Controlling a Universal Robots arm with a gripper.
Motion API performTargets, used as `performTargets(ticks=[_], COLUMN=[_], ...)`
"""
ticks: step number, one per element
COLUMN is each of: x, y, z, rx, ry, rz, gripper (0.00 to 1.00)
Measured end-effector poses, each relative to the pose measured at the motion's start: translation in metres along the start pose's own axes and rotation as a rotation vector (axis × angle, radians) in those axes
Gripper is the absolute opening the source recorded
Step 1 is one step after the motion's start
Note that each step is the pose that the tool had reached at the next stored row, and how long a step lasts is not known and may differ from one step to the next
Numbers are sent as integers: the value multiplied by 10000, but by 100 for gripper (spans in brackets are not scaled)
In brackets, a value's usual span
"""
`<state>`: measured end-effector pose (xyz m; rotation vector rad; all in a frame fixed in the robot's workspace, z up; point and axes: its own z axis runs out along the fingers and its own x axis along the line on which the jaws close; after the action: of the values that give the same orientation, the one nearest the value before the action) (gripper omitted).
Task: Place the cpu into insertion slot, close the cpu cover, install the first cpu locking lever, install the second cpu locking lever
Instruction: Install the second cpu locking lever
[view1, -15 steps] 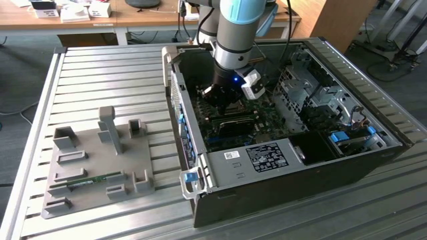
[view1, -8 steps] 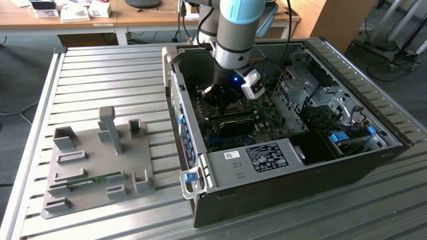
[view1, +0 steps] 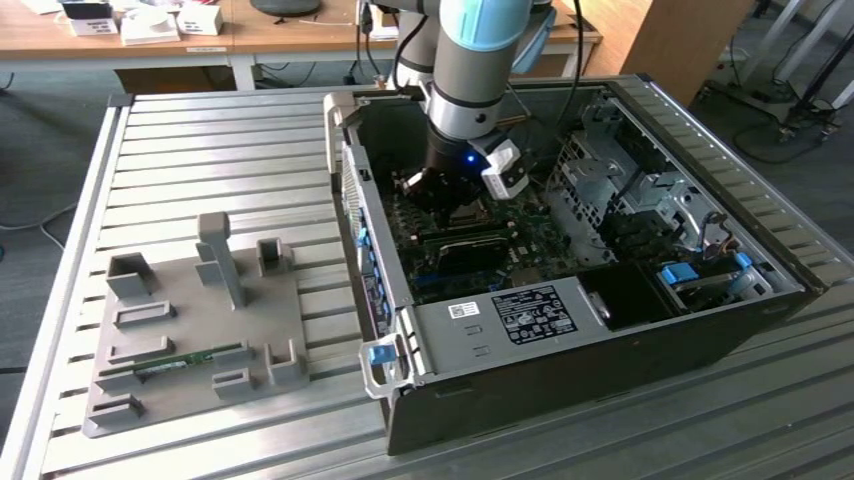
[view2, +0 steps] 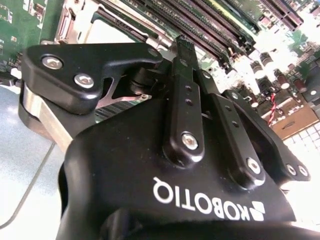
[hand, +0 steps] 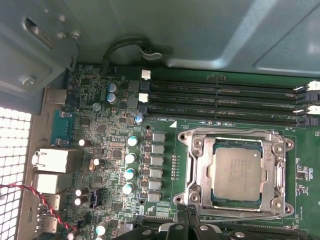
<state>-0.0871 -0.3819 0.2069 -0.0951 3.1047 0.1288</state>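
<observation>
The arm reaches down inside the open computer case (view1: 534, 330), gripper (view2: 182, 47) low over the green board (hand: 115, 150). In the second wrist view its fingers (view2: 186, 90) look pressed together with nothing between them. In the first wrist view the cpu (hand: 236, 172) sits in its socket, the cpu cover (hand: 196, 170) lying flat around it, just beside the memory slots (hand: 225, 100). White lettering marks the gripper body. On the grey tray (view1: 187, 330), outside the case, lies a green memory stick (view1: 174, 365).

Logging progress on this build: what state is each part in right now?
cpu: seated flat in its socket.
cpu cover: closed down around the chip.
computer case: side open, lying on the table.
gripper: fingers shut, holding nothing, low over the green board.
</observation>
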Motion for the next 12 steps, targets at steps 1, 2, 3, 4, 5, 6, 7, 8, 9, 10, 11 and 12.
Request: performTargets(ticks=[1, 2, 3, 4, 5, 6, 7, 8, 9, 10, 11, 12], x=[0, 0, 1, 1, 1, 1, 1, 1, 2, 2, 2, 2], y=[-1, -1, -2, -3, -3, -3, -4, -4, -4, -4, -4, -4], z=[4, 8, 14, 21, 27, 31, 35, 38, 40, 43, 46, 49], rx=[-9, -20, -32, -50, -76, -107, -149, -194, -227, -244, -249, -251], ry=[0, 0, 0, -2, -3, -5, -8, -10, -13, -14, -15, -16], rz=[0, 0, 1, 1, 1, 2, 3, 5, 6, 8, 8, 7], gripper=[11, 11, 11, 11, 11, 11, 11, 11, 11, 11, 11, 11])
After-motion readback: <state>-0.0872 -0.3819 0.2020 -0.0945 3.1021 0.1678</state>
